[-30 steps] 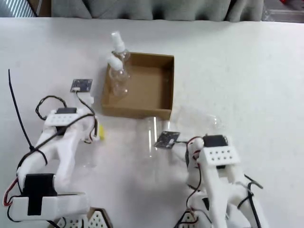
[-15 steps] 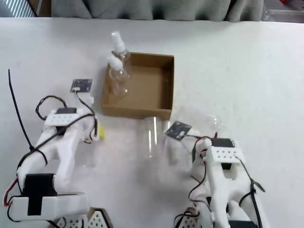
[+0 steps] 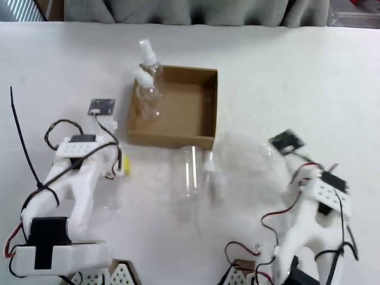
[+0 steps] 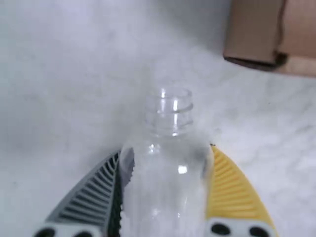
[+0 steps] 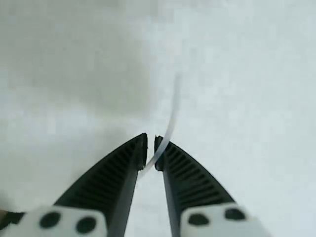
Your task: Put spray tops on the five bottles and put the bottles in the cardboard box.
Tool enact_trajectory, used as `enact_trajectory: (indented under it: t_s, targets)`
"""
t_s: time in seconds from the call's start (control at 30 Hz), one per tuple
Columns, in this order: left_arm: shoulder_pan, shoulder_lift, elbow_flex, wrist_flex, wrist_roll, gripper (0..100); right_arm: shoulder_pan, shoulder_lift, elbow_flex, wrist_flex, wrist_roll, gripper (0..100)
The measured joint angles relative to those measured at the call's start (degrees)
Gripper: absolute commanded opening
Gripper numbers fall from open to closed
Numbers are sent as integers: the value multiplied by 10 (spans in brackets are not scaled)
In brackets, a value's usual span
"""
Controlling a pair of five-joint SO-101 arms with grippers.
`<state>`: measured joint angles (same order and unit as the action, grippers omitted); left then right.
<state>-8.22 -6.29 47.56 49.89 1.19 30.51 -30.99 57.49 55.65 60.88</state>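
Note:
My left gripper (image 4: 166, 153) is shut on a clear, capless bottle (image 4: 170, 123), held between its grey and yellow fingers, neck toward the cardboard box (image 4: 256, 39). In the high view that gripper (image 3: 119, 166) sits just left of the box's (image 3: 196, 139) front corner. Two bottles with white spray tops (image 3: 146, 83) stand at the box's left wall. A clear bottle (image 3: 189, 169) lies in front of the box, with a white spray top (image 3: 209, 161) beside it. My right gripper (image 5: 150, 145) is shut on a thin white tube (image 5: 172, 113) over bare table.
Another clear bottle (image 3: 252, 148) lies right of the box's front corner, close to the right arm's camera board (image 3: 288, 142). The right arm (image 3: 317, 205) stands at the near right, with loose cables (image 3: 276, 217) beside it. A grey curtain edges the far side.
The right arm has swung from the middle, just in front of the box, out to the right, uncovering the spray top beside the lying bottle. The left arm has not moved.

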Motion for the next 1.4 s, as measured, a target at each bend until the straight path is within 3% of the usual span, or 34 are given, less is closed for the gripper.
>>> enact_trajectory:
  t_s: [0.33, 0.57, 0.77, 1.07, 1.27, 1.4]
  targets:
    - [0, 0, 0, 0, 0, 21, 82, 24, -40, -96, 5, 16]
    - [0, 0, 0, 0, 0, 21, 84, 194, -149, -136, -44, 48]
    - [0, 0, 0, 0, 0, 21, 84, 287, -265, -37, -84, 184]
    - [0, 0, 0, 0, 0, 21, 84, 261, -293, 19, -131, 180]
    - [0, 0, 0, 0, 0, 21, 84, 207, -293, 132, -136, 53]
    - [0, 0, 0, 0, 0, 21, 84, 167, -253, 162, -136, 67]
